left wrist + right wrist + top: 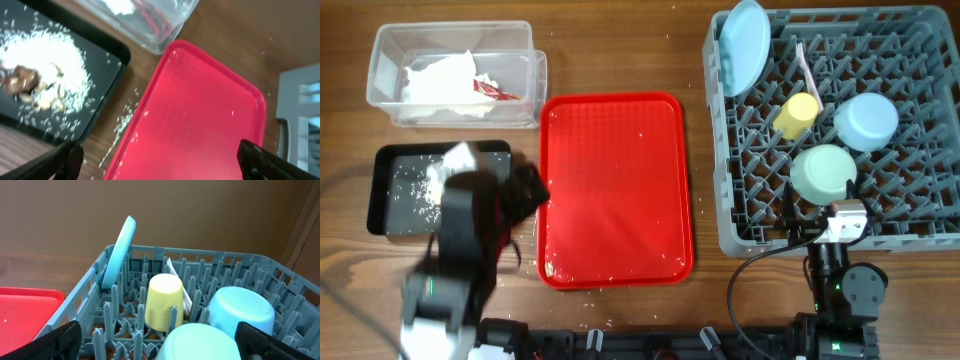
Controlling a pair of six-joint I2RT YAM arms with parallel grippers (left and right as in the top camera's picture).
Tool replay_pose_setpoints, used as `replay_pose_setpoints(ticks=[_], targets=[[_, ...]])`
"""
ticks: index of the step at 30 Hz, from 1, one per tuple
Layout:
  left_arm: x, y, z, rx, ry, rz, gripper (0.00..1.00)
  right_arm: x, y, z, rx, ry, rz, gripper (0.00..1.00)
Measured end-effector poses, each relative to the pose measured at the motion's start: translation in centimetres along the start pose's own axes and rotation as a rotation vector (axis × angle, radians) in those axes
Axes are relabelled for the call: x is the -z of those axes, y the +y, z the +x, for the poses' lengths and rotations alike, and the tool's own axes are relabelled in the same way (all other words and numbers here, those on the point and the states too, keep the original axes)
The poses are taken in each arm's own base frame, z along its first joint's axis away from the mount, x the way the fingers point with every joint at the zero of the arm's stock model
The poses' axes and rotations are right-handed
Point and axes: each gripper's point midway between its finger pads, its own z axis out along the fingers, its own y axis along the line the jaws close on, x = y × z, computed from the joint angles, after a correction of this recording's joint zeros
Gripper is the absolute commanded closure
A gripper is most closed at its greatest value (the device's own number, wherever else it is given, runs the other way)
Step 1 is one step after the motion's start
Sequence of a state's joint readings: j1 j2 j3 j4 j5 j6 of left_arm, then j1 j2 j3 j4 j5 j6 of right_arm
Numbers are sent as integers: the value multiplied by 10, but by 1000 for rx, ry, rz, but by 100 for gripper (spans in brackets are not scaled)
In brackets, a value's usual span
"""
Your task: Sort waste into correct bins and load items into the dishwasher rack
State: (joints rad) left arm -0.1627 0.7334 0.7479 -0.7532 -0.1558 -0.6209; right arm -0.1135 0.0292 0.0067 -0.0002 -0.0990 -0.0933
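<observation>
Both grippers are empty with jaws spread wide: the left gripper (160, 167) hangs near the red tray's (615, 190) left edge, and the right gripper (160, 347) is at the dishwasher rack (920, 235) to the tray's right. That rack holds the plate (745, 45), blue bowl, yellow cup (798, 113), mint bowl (823, 172) and spoon (807, 70) — loading looks done. Left of the tray, the napkin (445, 82) lies in the clear tub (385, 60) and the rice (45, 55) and brown lumps (20, 80) in the black tray (380, 190) — only stray grains (125, 117) look unsorted.
</observation>
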Motion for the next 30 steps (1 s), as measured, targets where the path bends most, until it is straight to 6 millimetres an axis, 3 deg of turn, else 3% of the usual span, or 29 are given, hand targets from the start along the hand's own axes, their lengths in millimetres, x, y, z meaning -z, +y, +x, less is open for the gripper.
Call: replay_pose_setpoints(ticks=[4,7,14,25,30], targets=[[23,14,11,17,-136,111,0,0,0,0,2,0,2,0],[29,18,15,19,-181,147,0,0,0,0,2,0,3,0],[16,28,30,14,-159,129,0,0,0,0,3,0,3,0],[42,24,-3,-89,-359,196,0,0,0,0,3,0,3,0],[52,0,-24,-176,-487,307,0,0,0,0,3,0,3,0]])
